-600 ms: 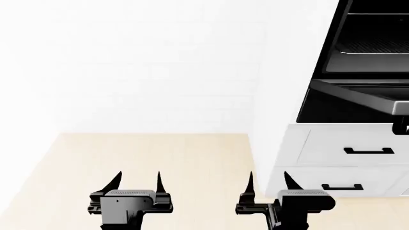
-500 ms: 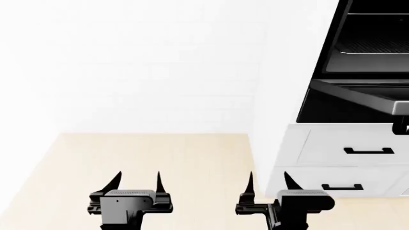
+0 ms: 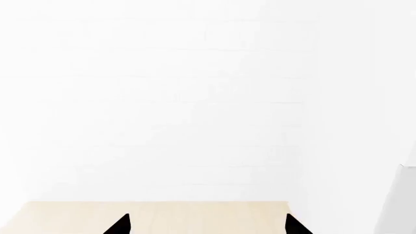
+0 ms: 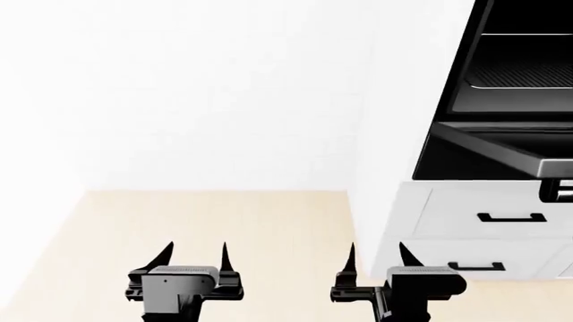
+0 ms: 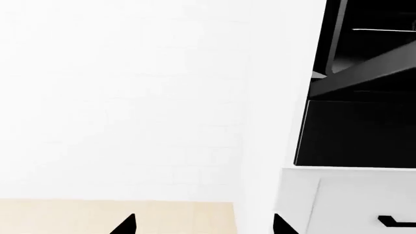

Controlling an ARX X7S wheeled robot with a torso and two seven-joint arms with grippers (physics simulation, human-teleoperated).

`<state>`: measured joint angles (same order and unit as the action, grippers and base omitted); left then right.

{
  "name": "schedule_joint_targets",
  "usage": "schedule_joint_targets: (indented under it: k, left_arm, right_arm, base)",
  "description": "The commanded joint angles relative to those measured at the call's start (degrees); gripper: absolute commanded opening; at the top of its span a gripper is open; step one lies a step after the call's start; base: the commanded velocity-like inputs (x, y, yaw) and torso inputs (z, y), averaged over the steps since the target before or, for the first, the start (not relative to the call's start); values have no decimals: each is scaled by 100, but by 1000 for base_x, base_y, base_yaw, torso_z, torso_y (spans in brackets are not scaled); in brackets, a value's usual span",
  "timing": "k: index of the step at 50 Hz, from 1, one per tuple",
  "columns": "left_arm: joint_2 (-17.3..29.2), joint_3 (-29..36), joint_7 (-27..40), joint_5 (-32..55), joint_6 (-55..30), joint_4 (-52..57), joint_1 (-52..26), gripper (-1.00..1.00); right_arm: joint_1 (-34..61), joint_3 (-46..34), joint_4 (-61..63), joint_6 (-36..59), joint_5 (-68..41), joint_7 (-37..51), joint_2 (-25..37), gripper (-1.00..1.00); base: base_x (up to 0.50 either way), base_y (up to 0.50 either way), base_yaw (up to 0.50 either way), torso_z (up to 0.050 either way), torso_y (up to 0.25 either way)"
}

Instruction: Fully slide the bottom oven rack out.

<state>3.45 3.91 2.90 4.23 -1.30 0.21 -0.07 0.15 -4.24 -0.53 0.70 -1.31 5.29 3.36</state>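
Two grippers, both low in the head view, both idle over the pale wood floor. Left gripper: fingers spread apart, nothing between them, facing the blank white wall. Its wrist view shows only wall, floor strip and two finger tips. Right gripper: also spread wide, empty, sitting just in front of the white cabinet corner.

Further right, the oven cavity is open. The glossy black door is dropped down and juts toward the robot. Below it are two white drawers with black handles, upper one, lower one.

Bottom oven rack: inside the cavity, dark wires with a bright front rail, appears fully seated. A thin bright edge higher up is the second rack. Most of the oven is cut off by the right frame edge, so rack width and rail ends aren't visible.

Step in hand, my read: approach phase. Nothing is touched and the rack isn't pulled yet. Both arms are well apart from the oven, low and off to its left.

Next move likely calls for:
- shifting the base or torso right to centre the oven
- raising the right arm above the door
- reaching in over the door to the front rail
- closing on the rail, then pulling straight out, level

Risk: clipping the door edge on the way in.
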Motion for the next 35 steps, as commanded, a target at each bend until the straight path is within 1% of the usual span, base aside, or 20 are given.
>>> schedule_joint_targets:
  k: [1, 14, 17, 20, 23, 27, 32, 35]
  left_arm:
    - [94, 120, 115, 89, -36, -14, -18, 100]
    - [162, 169, 200, 212, -32, -12, -13, 100]
    - [189, 203, 246, 209, -89, 48, 4, 100]
    - [219, 98, 239, 493, -420, 318, 20, 100]
    - [322, -10, 404, 745, -1317, 1081, 67, 100]
    - [501, -193, 830, 1192, -3241, 2520, -210, 100]
    - [628, -642, 1164, 2036, -5258, 3755, -841, 100]
    - [720, -943, 1363, 2538, -6538, 4337, -1484, 100]
  right_arm:
    - [-8, -124, 11, 10, -87, 110, 105, 100]
    - [-34, -187, 82, 76, -218, 207, 179, 100]
    - [-27, -138, 143, 221, -397, 179, 193, 100]
    - [-149, -84, 584, 500, -753, 45, 242, 100]
    - [-303, -87, 1561, 1190, -1109, -5, 356, 100]
    - [-176, -45, 3068, 2434, -1301, 273, 597, 100]
    - [270, 207, 4146, 3716, -1703, 493, 851, 100]
    - [702, 456, 4664, 4594, -2077, 634, 958, 100]
  base:
    - [0, 0, 0, 50, 0]
    - [0, 0, 0, 50, 0]
    - [0, 0, 0, 50, 0]
    - [0, 0, 0, 33, 0]
    - [0, 0, 0, 0, 0]
    - [0, 0, 0, 0, 0]
    - [0, 0, 0, 0, 0]
    - [0, 0, 0, 0, 0]
